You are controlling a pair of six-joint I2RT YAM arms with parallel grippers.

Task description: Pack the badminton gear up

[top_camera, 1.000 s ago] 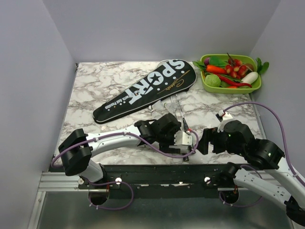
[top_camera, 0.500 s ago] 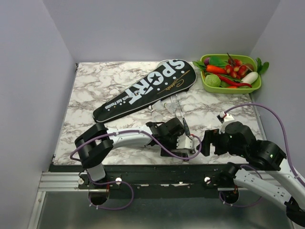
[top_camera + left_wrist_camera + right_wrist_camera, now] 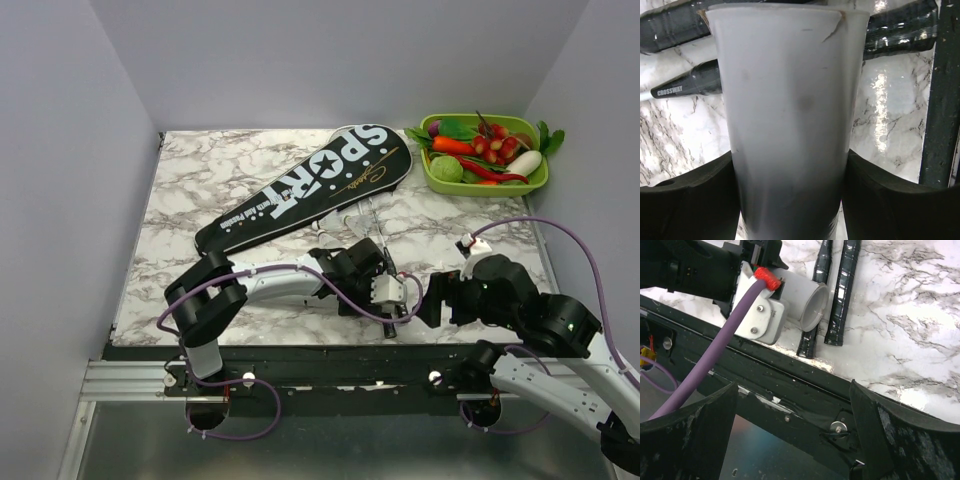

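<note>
Step in hand, as judged: the left gripper's grasp of the white cylinder, with nothing packed yet. The cover (image 3: 310,185) lies flat on the marble table (image 3: 200,200), lettering up. Both rackets (image 3: 372,232) stick out on the cover's near side. Their heads are under the cover, and their handles (image 3: 844,290) point away from it toward the arm bases.

The left gripper (image 3: 388,290) sits low over the handles. A white cylinder (image 3: 790,100) fills its wrist view, held between its widely spaced jaws. The right gripper (image 3: 794,387), farther from the cover, is spread wide and empty.

Next you will probably lift the white cylinder. The cover's opening is not visible.
</note>
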